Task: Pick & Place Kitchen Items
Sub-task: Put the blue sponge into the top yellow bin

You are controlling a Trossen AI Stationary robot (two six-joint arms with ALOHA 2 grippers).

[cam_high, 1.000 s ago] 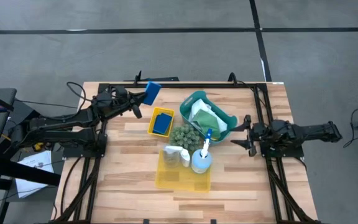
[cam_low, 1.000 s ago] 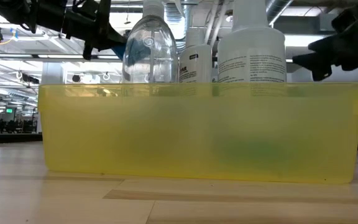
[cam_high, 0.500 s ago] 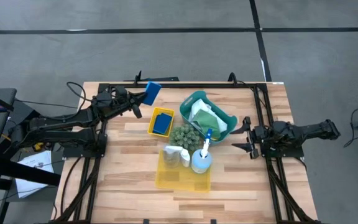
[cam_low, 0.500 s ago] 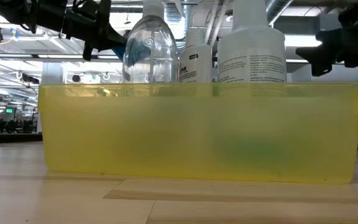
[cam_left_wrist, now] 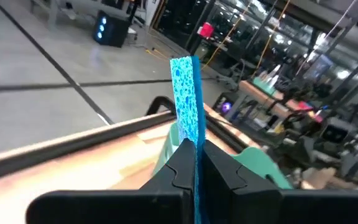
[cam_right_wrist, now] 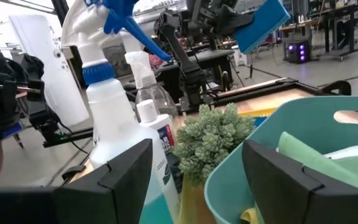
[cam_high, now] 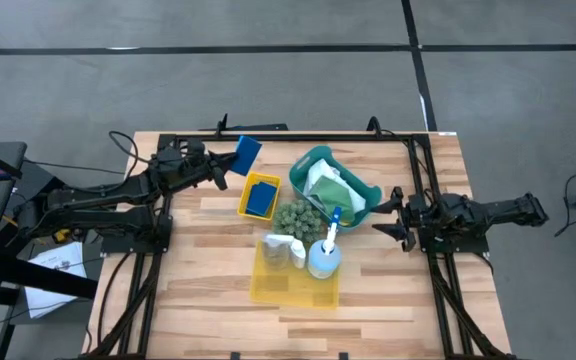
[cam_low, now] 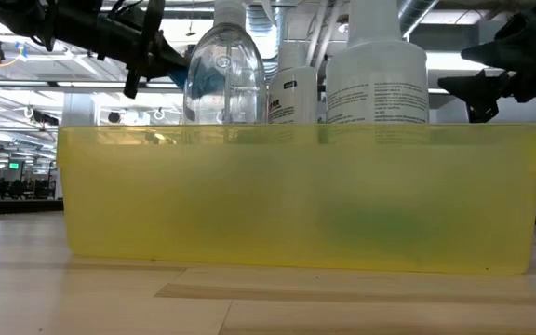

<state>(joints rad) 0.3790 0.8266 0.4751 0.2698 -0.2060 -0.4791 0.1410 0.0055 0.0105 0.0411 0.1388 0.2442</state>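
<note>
My left gripper [cam_high: 226, 166] is shut on a blue sponge [cam_high: 248, 150] in the air over the table's far left part, beyond the small yellow bin [cam_high: 244, 199] that holds another blue sponge [cam_high: 260, 199]. My right gripper [cam_high: 392, 216] is open and empty at the right, just right of the teal basket [cam_high: 366, 190], which holds white and green cloths [cam_high: 324, 185]. A blue-triggered spray bottle [cam_high: 325, 255] and a white bottle [cam_high: 281, 246] stand in the large yellow bin [cam_high: 293, 285]. My left gripper pinches the sponge's two broad faces [cam_left_wrist: 192, 134] between its two fingers, at the sponge's near end. The fingers come about level from the table's left. The sponge stands on edge, sticks out past the fingertips and is lifted clear of the table.
A green bumpy ball [cam_high: 297, 217] lies between the small bin, the basket and the large bin. A black frame rail [cam_high: 318, 137] runs along the table's far edge. Bare wood shows along the near edge [cam_high: 298, 330] and at the left [cam_high: 193, 250].
My left gripper has shifted slightly toward the table's right with the sponge, which stays lifted clear. My right gripper kept its place just right of the basket, staying open.
</note>
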